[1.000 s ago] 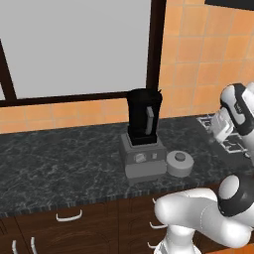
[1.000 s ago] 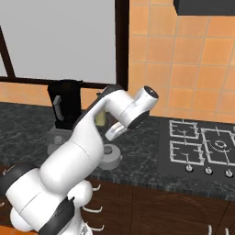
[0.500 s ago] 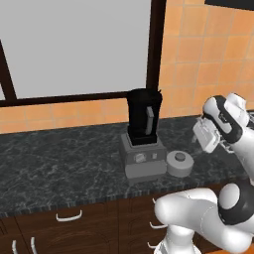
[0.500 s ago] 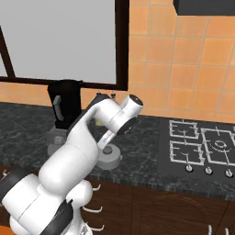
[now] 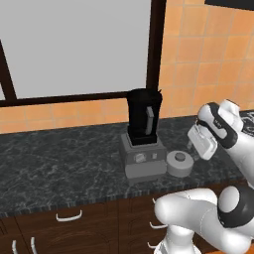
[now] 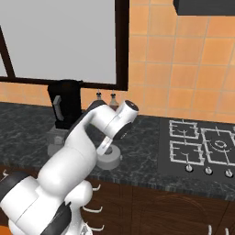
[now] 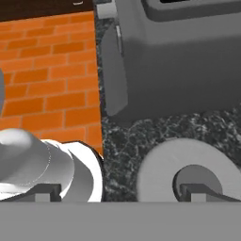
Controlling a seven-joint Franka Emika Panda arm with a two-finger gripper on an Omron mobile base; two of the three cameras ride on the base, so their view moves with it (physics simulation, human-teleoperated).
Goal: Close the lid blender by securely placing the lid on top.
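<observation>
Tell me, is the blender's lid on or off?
Off. The round light-grey lid lies flat on the dark speckled counter beside the black blender, whose jar top stands uncovered.

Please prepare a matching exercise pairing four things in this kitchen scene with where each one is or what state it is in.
Things:
1. lid
2. blender
3. gripper
4. stove

Places or states:
A. open, above and to the right of the lid
B. lying on the counter by the grey base
C. set into the counter, far right
D. standing uncovered below the window

Pairs: 1-B, 2-D, 3-A, 4-C
</observation>
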